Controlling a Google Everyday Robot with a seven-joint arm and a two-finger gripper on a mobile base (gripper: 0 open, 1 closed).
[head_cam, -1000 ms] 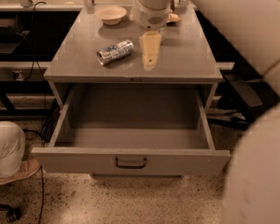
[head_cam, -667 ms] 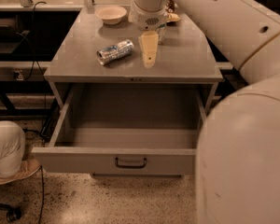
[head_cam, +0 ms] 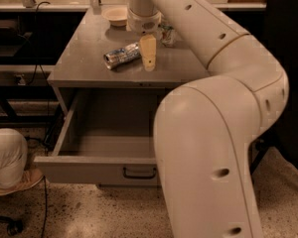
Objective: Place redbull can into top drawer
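The redbull can (head_cam: pixel 121 56) lies on its side on the grey cabinet top (head_cam: pixel 84 58), silver with blue patches. My gripper (head_cam: pixel 148 58) points down at the cabinet top, just to the right of the can and very close to it. It holds nothing that I can see. The top drawer (head_cam: pixel 94 168) is pulled wide open below and looks empty inside. Its dark bar handle (head_cam: pixel 139 172) sits on the front panel. My big white arm (head_cam: pixel 213 133) hides the drawer's right part.
A small pale bowl (head_cam: pixel 116 15) stands at the back of the cabinet top. A clear bottle (head_cam: pixel 168 33) stands behind my wrist. A person's leg and shoe (head_cam: pixel 7 162) are at the lower left. A dark chair (head_cam: pixel 288 83) is on the right.
My gripper has moved left, closer to the can. My arm has swung left and now hides the drawer's right part. The can and drawer have not moved.
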